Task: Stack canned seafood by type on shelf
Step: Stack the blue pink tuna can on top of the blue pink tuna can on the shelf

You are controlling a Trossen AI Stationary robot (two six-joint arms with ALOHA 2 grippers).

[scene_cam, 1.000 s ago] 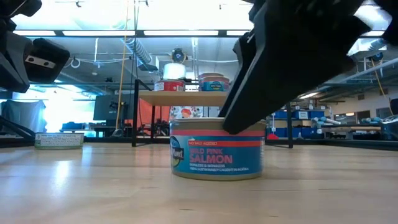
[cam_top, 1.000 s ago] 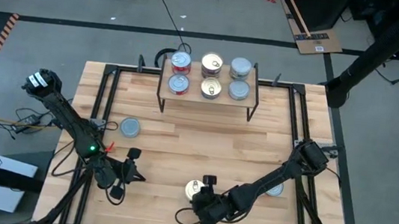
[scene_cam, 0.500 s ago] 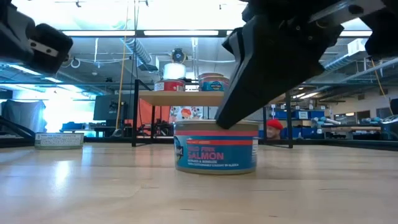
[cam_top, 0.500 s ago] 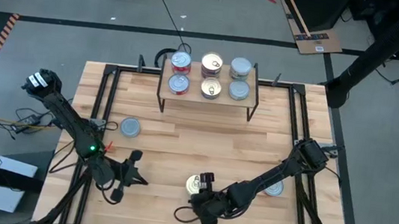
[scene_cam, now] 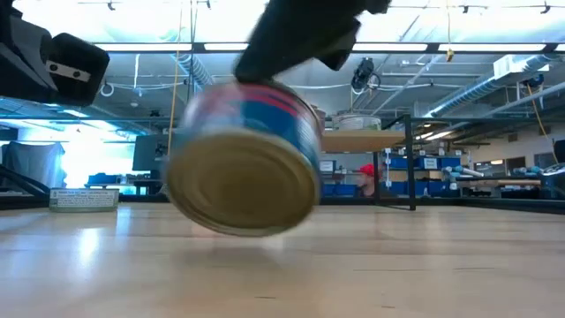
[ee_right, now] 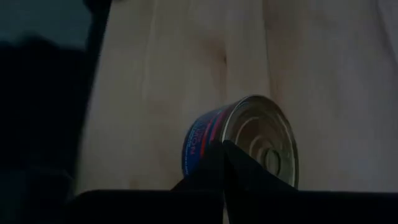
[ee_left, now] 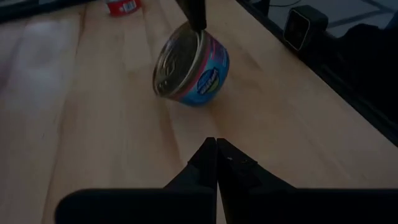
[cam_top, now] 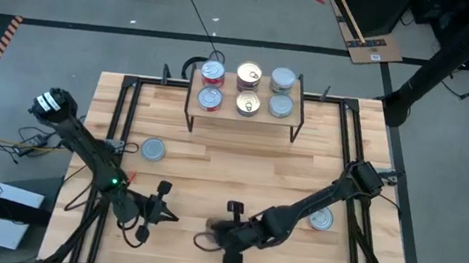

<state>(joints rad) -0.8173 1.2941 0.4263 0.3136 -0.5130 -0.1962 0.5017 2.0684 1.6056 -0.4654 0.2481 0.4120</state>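
— Six tins [cam_top: 246,89] sit on the shelf [cam_top: 244,115], two rows of three: red-sided ones at one end, gold-topped in the middle, silver-topped at the other end.

— And off the shelf?

— Three more. One silver-topped tin [cam_top: 154,149] lies on the table [cam_top: 248,168] near the shelf's red-tin end, toward the left arm's side. Another [cam_top: 321,218] lies well away from the shelf beside the right arm. The third, a blue-and-red salmon tin [ee_left: 191,65], hangs tilted in the air from the right gripper, far from the shelf at the table's near side, blurred in the low view.

— Is it held?

— Yes. The right gripper [ee_right: 224,155] has its fingers pressed together on the tipped tin's thin rim.

— The left gripper?

— Left gripper [ee_left: 216,147] is clenched on nothing, low over the table, pointing at the tipped tin from a short way off, also far from the shelf.
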